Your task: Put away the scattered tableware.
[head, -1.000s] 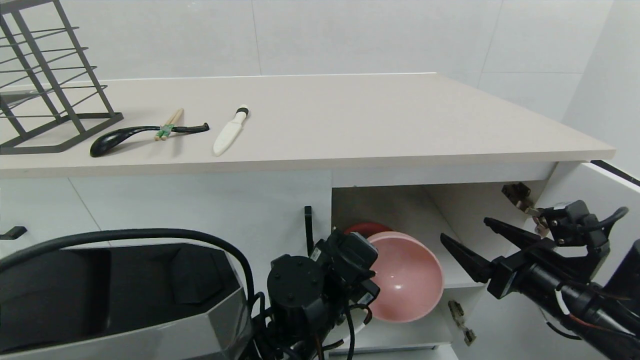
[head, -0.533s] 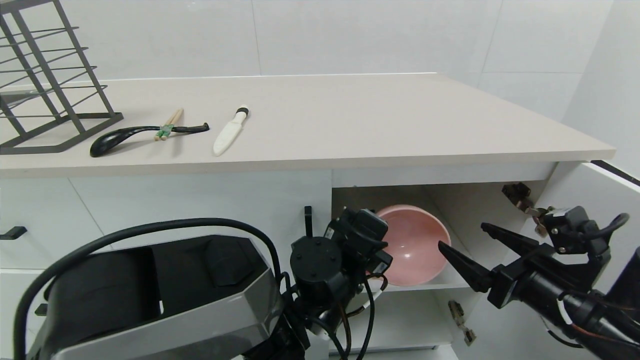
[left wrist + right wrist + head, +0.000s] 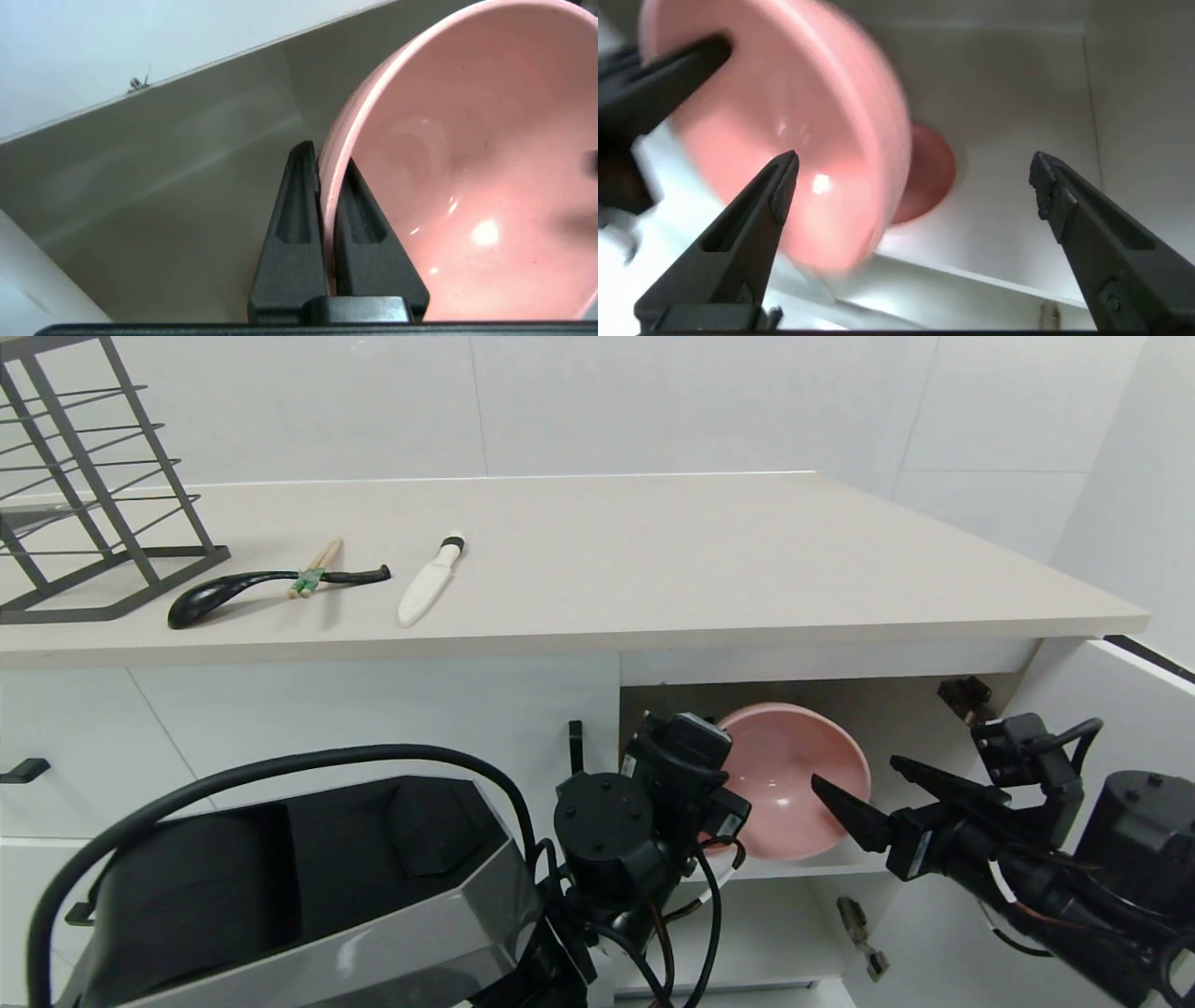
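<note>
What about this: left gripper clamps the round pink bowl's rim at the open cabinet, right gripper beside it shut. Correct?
No: the right gripper is open, jaws spread wide in the right wrist view. The left gripper does clamp the round pink bowl by its rim.

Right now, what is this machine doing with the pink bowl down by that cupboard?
It is putting tableware away. The left gripper is clamped on the rim of the pink bowl, holding it tilted in the open cabinet above the shelf, where a red dish already lies. The right gripper hangs open beside the bowl. On the counter, a black spoon, chopsticks and a white knife are not yet put away.
</note>
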Motion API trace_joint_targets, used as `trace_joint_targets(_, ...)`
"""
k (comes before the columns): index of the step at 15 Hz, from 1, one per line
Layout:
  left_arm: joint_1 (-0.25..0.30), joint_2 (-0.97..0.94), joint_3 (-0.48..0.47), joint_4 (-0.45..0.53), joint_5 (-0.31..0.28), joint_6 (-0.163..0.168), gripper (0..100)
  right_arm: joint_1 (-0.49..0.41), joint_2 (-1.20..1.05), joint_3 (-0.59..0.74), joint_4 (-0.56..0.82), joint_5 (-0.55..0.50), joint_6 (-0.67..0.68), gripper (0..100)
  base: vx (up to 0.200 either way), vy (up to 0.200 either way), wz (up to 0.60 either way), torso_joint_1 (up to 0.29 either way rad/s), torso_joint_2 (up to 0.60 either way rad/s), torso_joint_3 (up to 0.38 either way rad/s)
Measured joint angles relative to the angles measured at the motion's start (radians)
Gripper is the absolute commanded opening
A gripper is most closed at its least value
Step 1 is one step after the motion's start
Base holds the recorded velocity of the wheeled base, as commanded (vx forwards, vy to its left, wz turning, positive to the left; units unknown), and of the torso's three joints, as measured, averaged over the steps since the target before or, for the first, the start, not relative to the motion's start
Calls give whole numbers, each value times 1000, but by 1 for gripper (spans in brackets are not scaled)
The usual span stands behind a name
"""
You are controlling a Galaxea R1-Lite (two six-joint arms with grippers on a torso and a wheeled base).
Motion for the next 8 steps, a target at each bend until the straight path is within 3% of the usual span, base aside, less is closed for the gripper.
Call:
trace_joint_targets(4,-4,3,-24,-1,3,-8,0,-11,28,-22,0,0,13,100,0,0,0,0,0,0)
trace_joint_targets(5,-5,4,-25,0,3,-8,0,-11,33,-24,1,0,14,0,0,0,0,0,0,0)
trace_joint_targets(8,-10,4,-29,0,3,-33,0,-4,36,-25,1,0,18,0,0,0,0,0,0,0)
